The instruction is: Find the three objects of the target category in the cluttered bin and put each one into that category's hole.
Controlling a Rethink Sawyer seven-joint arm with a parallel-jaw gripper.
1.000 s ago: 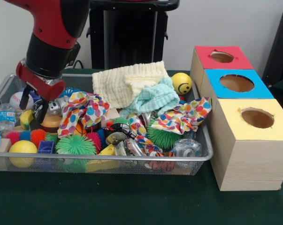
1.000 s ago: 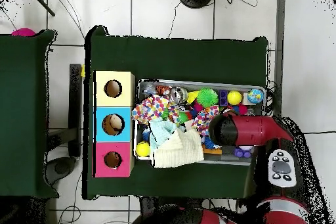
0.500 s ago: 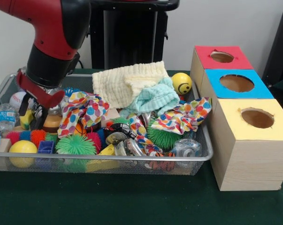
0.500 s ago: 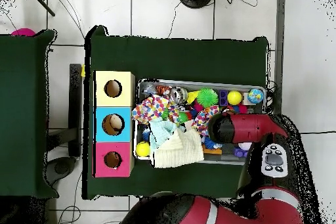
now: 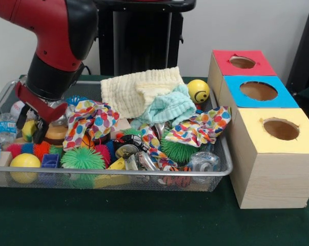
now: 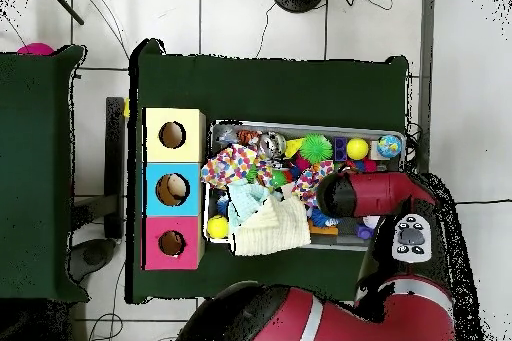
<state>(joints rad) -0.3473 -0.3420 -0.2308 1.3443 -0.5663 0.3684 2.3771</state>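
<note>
Your claw (image 5: 31,125) is down in the wire bin's (image 5: 144,177) left end among the toys; can't tell its opening or grip. Three holed boxes (image 5: 269,148) sit beside the bin.

A table (image 5: 144,225) with a dark green cover fills the bottom of the front view. Two things sit right on it. A wire mesh bin (image 5: 118,177) full of toys and cloths is at the left and middle. Just to its right is a row of three wooden boxes (image 5: 269,174), each with a round hole on top: yellow nearest, then blue, then red.
</note>
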